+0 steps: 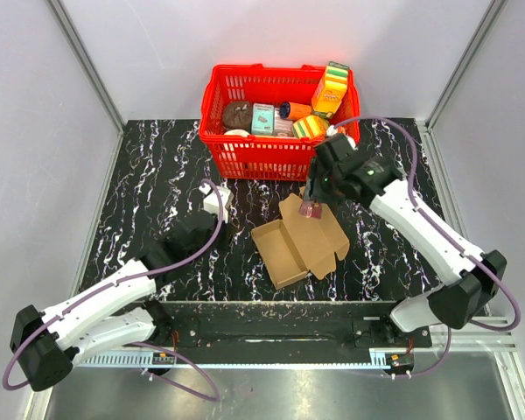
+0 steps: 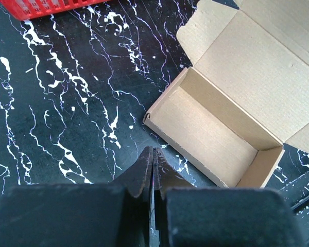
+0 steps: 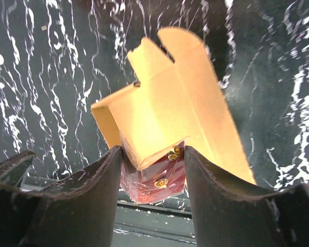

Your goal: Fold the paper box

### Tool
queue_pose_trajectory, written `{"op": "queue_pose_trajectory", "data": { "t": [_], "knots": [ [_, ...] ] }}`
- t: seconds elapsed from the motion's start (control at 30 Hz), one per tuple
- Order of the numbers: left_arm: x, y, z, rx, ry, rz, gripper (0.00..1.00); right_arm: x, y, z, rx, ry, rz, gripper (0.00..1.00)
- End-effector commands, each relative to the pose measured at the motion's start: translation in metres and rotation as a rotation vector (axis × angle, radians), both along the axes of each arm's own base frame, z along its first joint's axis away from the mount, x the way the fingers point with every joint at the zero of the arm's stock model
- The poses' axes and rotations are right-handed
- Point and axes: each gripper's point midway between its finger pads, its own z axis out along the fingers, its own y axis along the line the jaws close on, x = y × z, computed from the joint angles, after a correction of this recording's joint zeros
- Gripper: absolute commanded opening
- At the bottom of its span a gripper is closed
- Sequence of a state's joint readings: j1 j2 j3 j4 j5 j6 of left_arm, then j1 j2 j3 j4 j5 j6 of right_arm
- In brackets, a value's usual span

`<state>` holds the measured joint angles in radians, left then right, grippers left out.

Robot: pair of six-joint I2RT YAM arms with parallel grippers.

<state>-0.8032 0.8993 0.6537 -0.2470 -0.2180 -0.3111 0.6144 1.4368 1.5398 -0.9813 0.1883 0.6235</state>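
paper box is seen lying open on the black marbled table, just on the near side of the red basket and level with its right half. the tray is already formed with its walls raised, while the lid panel and its tabs are spread out on the right side of the tray. the right end effector is held between the basket's front wall and the box, above the lid's far edge. its fingers are pinched on a small red packet in clear wrapping, pictured over the lid in the right wrist view. whether the packet is touching the cardboard cannot be told. the left end effector is shown pressed together with nothing between its fingers. it is lowered close to the table just in front of the basket's left front corner, near a corner of the tray but apart from it. small printed boxes and a round brown item are packed inside the basket.
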Motion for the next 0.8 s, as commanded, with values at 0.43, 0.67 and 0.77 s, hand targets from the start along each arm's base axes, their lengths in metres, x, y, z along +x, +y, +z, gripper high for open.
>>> {"op": "queue_pose_trajectory", "data": {
  "t": [0.43, 0.67, 0.77],
  "knots": [
    [0.005, 0.007, 0.011, -0.029, -0.025, 0.059, 0.01, -0.039, 0.103, -0.124, -0.092, 0.190, 0.246, 0.58],
    [0.004, 0.009, 0.007, -0.026, -0.018, 0.063, 0.01, -0.041, 0.103, -0.147, -0.165, 0.199, 0.318, 0.70],
    [0.004, 0.009, 0.007, -0.025, -0.017, 0.065, 0.01, -0.044, 0.106, -0.145, -0.145, 0.197, 0.339, 0.73]
  ]
}}
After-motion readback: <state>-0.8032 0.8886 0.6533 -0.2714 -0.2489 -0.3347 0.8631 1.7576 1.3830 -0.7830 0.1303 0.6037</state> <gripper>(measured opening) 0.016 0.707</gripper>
